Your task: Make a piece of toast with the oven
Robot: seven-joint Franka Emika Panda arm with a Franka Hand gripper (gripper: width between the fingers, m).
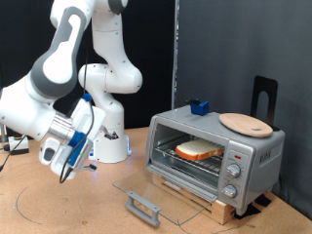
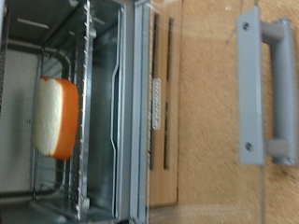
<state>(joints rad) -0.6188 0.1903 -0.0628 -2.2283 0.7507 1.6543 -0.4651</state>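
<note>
- Brown cork-like tabletop [image 1: 58, 210] under everything, dark curtain behind, cables trailing at the exterior view's left edge.
- Sitting at the exterior view's right on a slatted wooden base [image 1: 210, 200]: the oven [image 1: 249, 146], its glass door [image 1: 161, 195] swung fully down and lying flat, grey handle [image 1: 143, 207] outermost.
- Resting inside on the wire rack [image 2: 89, 103]: the piece of toast [image 1: 198, 150], pale face up with brown crust showing, well within the cavity, so presumably already loaded for toasting.
- Perched on the oven roof: a round wooden plate [image 1: 246, 123], bare, and a small blue object [image 1: 201, 106] near the back.
- Hanging above the table at the exterior view's left, well apart from the oven: the gripper [image 1: 66, 164], holding nothing visible; spread fully open.
- Aimed at the open oven mouth, judging by the wrist view, which takes in door, handle, rack and bread.
</note>
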